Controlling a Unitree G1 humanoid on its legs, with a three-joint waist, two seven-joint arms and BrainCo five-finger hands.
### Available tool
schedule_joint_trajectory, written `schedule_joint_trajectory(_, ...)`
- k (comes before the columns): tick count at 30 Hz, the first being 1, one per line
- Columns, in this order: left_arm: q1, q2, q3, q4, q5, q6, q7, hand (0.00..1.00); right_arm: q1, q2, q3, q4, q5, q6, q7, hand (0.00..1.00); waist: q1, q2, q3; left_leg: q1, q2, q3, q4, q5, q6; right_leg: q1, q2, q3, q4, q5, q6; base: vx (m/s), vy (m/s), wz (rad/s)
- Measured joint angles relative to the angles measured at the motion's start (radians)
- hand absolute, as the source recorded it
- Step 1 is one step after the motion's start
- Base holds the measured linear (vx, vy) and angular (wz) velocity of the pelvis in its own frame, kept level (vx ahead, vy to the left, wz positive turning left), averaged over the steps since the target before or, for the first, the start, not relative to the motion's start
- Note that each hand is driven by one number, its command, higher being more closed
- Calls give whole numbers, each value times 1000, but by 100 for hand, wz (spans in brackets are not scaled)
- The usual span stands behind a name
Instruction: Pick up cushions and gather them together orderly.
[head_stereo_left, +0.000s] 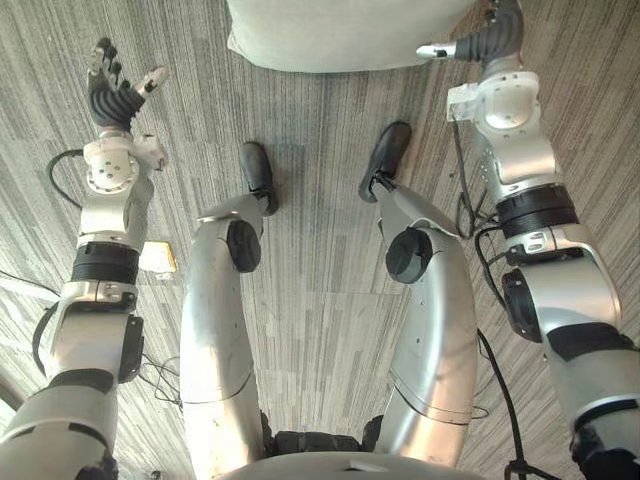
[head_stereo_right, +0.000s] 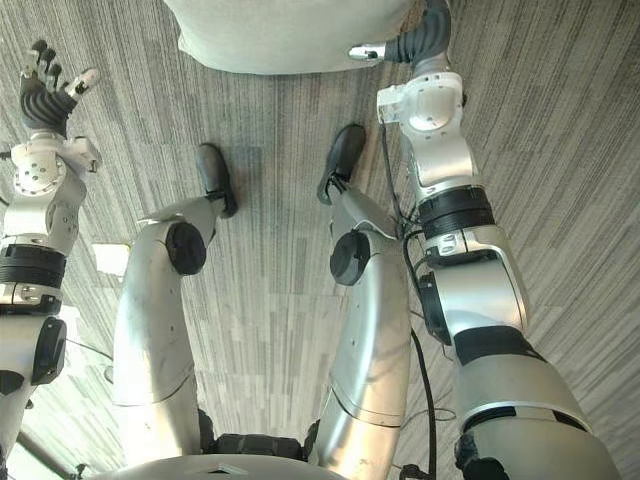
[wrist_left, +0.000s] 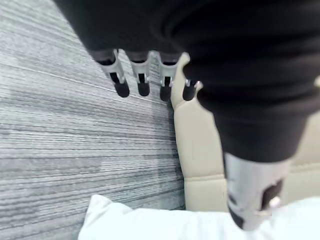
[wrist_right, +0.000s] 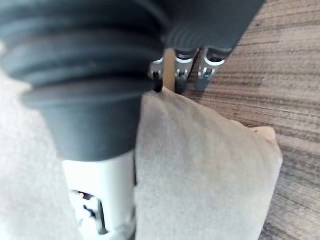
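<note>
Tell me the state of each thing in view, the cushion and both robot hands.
Beige cushion: lying on a beige padded seat.
Left robot hand: open, raised over the carpet, holding nothing.
Right robot hand: open, thumb at the cushion's corner.

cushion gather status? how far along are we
Done: nothing visibly gathered; one cushion lies on a beige padded seat. In hand: the right robot hand is at the cushion's right corner, thumb laid over the fabric, fingers past the edge, no closed grasp. The left robot hand is open over bare carpet, apart from it. Left: grasp, lift, and place it with other cushions.
</note>
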Motion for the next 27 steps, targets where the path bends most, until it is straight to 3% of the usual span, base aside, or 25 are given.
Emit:
schedule_joint_trajectory(2,-6,-10,1,-1,-22,-14,1,0,-6,5,-6,-5,58,-6,0,0,1,0,0,-5,-1,0,5,3,-3,-7,-1,1,9,-4,-6,-43,-20,3)
schedule_joint_trajectory(7,-2,-61,-10,-63,-52,-29,26,0,-6,19,-44,-43,328,-33,1,0,3,0,0,-23,-3,-18,10,-2,-1,-16,-1,-12,15,-11,-14,-57,-20,3)
schedule_joint_trajectory(10,4,-107,-27,-144,-57,-50,43,0,8,57,-103,-87,480,-67,-1,0,2,0,0,-26,-10,-18,4,10,5,-26,-4,-9,27,-11,-13,-60,-25,9)
schedule_joint_trajectory(13,-16,-142,-34,-210,-56,-66,67,0,15,89,-136,-124,562,-102,-3,0,-3,0,0,-41,-13,-24,1,20,0,-44,-9,-12,35,-19,-12,-56,-35,12)
schedule_joint_trajectory(21,-87,-206,-42,-297,-39,-95,127,0,21,145,-144,-160,578,-127,-8,0,-17,1,-2,-47,-13,-58,-13,49,-18,-40,1,-38,37,-21,-13,-64,-43,3)
schedule_joint_trajectory(27,-186,-255,-85,-304,-1,-88,171,0,17,232,-213,-165,687,-179,-9,0,-20,2,-2,11,-18,-61,-133,106,-35,14,18,-54,-59,-14,-3,-76,-63,8)
